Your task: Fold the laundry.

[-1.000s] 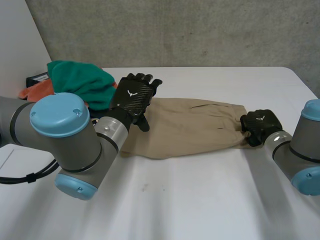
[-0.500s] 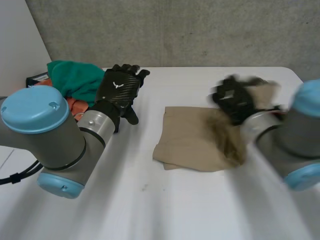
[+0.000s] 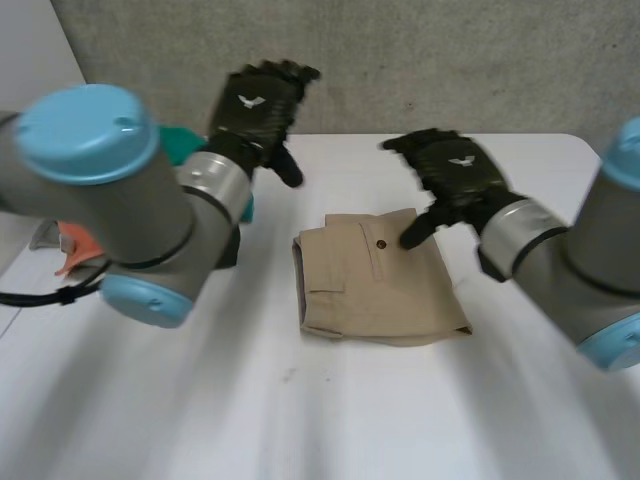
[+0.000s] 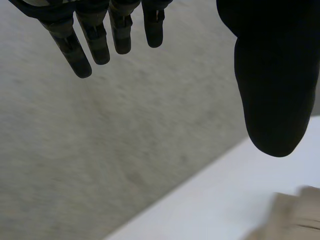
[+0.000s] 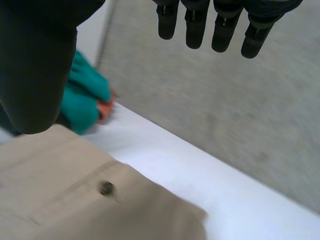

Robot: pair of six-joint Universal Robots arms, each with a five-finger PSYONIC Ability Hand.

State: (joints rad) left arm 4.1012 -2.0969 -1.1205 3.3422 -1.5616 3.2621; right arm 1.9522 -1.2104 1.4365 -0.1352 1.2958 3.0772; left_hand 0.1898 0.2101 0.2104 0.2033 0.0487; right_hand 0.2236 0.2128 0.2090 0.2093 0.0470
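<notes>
Currently lying folded on counter: khaki trousers, near-square bundle. Hovering well above its far edge, right hand, fingers spread, holding nothing, likely better placed for next fold. Hanging raised, well apart, left hand, open, empty too.

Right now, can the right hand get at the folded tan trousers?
Probably yes. The right hand hovers open above the folded tan trousers, with nothing lying on them. The left hand is raised well to the side, clear of the path.
</notes>
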